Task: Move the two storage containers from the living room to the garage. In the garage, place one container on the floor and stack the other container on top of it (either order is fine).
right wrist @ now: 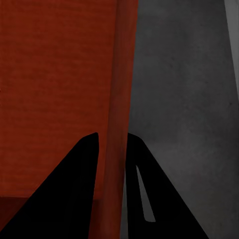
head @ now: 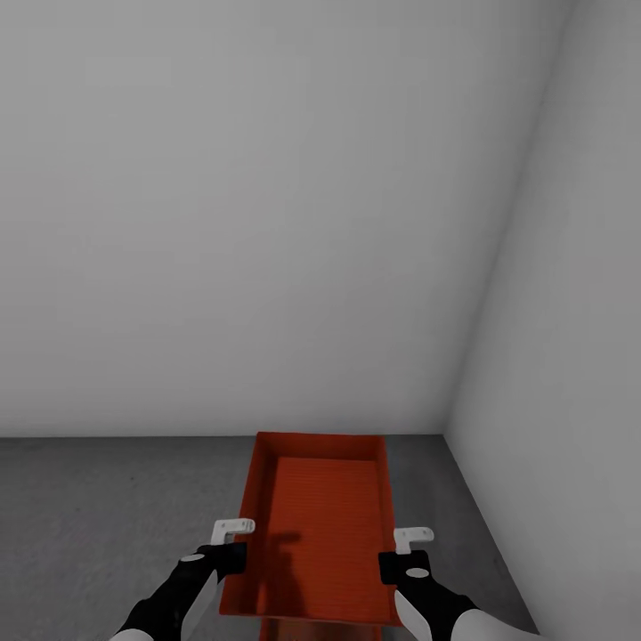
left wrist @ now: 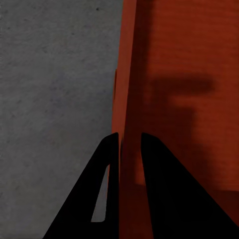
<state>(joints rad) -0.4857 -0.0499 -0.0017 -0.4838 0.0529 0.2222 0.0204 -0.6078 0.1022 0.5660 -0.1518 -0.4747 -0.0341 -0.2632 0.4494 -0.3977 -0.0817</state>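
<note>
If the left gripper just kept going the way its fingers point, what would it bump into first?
The left gripper straddles the side wall of the orange-red rectangular storage container, so it would probably slide further down that wall, then meet the grey speckled concrete floor below. Depth is unclear.

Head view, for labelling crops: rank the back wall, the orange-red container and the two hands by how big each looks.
1. Back wall, largest.
2. Orange-red container.
3. Left hand and right hand: they look alike, so no ranking between them.

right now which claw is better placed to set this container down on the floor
Neither alone: left claw and right claw each pinch a side wall of the container, held over the floor, so lower both together.
</note>
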